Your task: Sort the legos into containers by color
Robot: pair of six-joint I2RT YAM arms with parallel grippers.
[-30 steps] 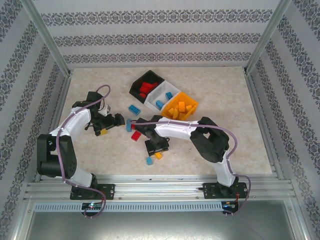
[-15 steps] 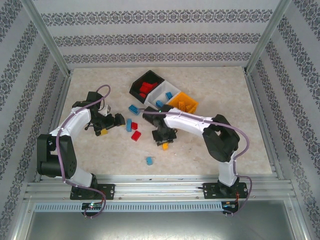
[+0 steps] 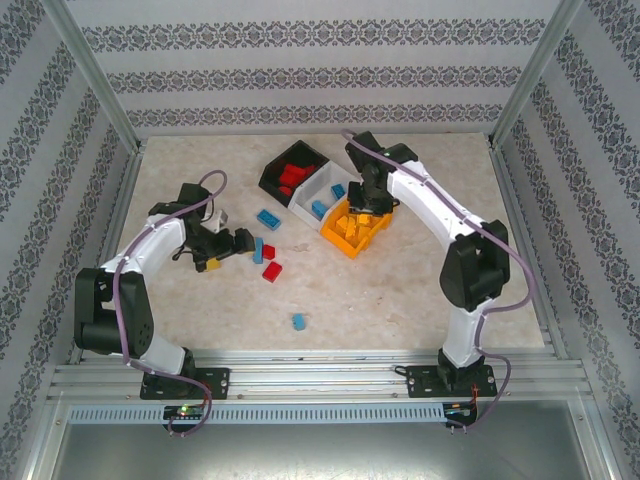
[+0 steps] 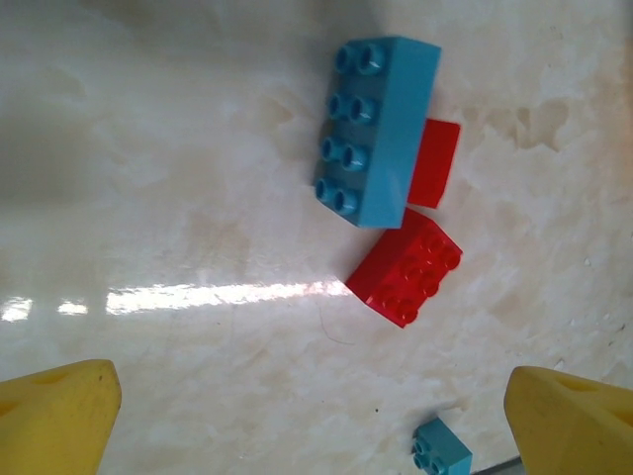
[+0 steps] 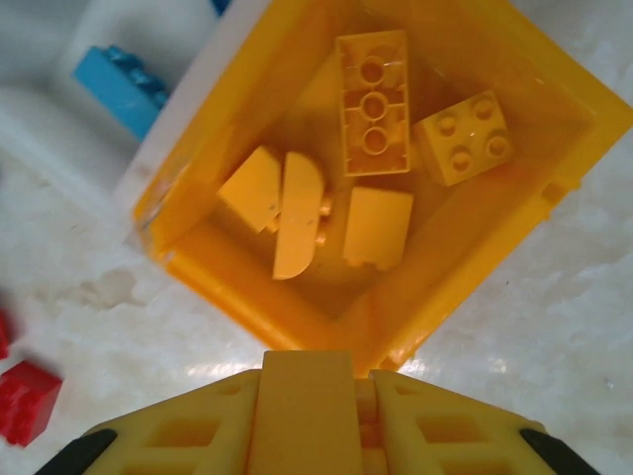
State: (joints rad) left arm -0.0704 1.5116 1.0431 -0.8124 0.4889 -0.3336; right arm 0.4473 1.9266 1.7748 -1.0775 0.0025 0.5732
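My right gripper (image 5: 309, 381) is shut on an orange brick (image 5: 305, 416) and hangs over the near rim of the orange-yellow bin (image 5: 237, 302), where several orange bricks (image 5: 373, 104) lie. From above, that gripper (image 3: 358, 205) sits over the orange-yellow bin (image 3: 352, 243), next to the white bin (image 3: 318, 176) and the black bin (image 3: 272, 176). My left gripper (image 4: 316, 435) is open and holds nothing; it hovers above the table short of a light blue brick (image 4: 381, 129), a red brick (image 4: 406, 267) and a flat red piece (image 4: 435, 163).
Loose bricks lie on the table: a blue one (image 3: 268, 218) near the bins, a blue and red cluster (image 3: 263, 252), a red one (image 3: 272, 271), and a small blue one (image 3: 298, 321) toward the front. A blue brick (image 5: 119, 84) lies in the white bin.
My right arm has swung from the table's front middle up to the orange-yellow bin, carrying the orange brick. The left arm has barely moved.
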